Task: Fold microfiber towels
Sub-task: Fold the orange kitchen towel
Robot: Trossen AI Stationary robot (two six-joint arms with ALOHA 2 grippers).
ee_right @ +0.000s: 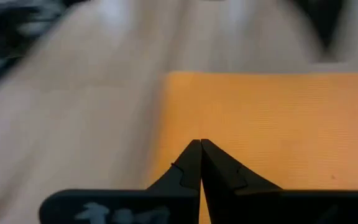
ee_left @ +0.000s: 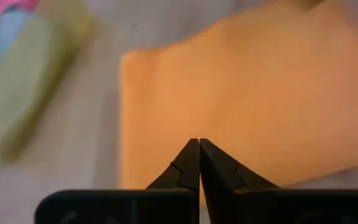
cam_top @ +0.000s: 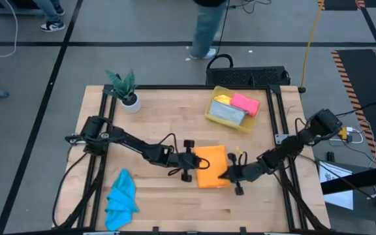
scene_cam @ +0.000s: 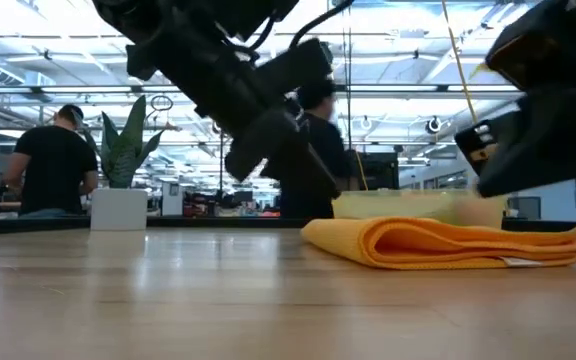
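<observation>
An orange towel [cam_top: 212, 166] lies folded into a flat, thick rectangle at the table's middle, near side; the low view shows its stacked layers [scene_cam: 448, 243]. My left gripper [cam_top: 194, 163] is shut at its left edge, its tips over the cloth [ee_left: 199, 142]. My right gripper [cam_top: 229, 175] is shut at the towel's near right corner, its tips over the cloth [ee_right: 199, 142]. Both seem raised a little above the towel in the low view. A bright blue towel [cam_top: 121, 199] lies crumpled at the near left. Pink [cam_top: 245, 102], yellow and grey towels sit in the bin.
A translucent yellow bin [cam_top: 212, 111] stands at the far right of the table. A potted plant [cam_top: 126, 91] stands at the far left corner. Bare wood lies between the blue towel and the orange one. People stand beyond the table's far edge.
</observation>
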